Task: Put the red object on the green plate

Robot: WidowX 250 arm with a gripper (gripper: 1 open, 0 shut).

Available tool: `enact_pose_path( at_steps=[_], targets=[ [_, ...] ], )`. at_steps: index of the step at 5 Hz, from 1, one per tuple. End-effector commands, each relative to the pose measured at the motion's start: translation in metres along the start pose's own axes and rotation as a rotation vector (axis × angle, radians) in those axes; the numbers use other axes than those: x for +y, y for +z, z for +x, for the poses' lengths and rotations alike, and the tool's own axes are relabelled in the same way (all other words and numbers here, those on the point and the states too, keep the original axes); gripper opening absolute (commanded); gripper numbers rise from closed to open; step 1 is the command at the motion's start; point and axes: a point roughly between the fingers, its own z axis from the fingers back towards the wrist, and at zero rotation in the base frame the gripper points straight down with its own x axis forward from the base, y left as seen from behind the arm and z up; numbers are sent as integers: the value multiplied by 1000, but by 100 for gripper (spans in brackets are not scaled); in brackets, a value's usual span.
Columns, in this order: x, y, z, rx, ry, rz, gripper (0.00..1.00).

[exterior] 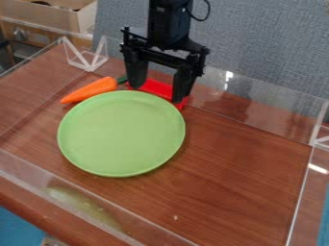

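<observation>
The green plate [121,135], large, round and light green, lies on the wooden table just in front of the arm. The red object [167,90] sits behind the plate's far rim, only partly visible between and below the black fingers. My gripper [164,85] points straight down over the red object with its jaws spread wide, one finger [133,72] to the left and one to the right of it. Nothing is lifted; whether the fingers touch the red object I cannot tell.
An orange carrot-shaped toy [88,91] lies at the plate's upper left rim. Low clear plastic walls [276,96] fence the wooden table [244,163]. Cardboard boxes [58,14] stand at the back left.
</observation>
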Motion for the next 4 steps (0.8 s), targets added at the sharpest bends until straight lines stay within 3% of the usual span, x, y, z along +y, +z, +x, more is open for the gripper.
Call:
enact_pose_path(
  at_steps=[1, 3, 4],
  targets=[
    [5, -7, 10, 18, -4, 2, 100],
    [15, -2, 38, 15, 80, -8, 100],
    [16, -12, 45, 18, 78, -9, 100]
  ],
)
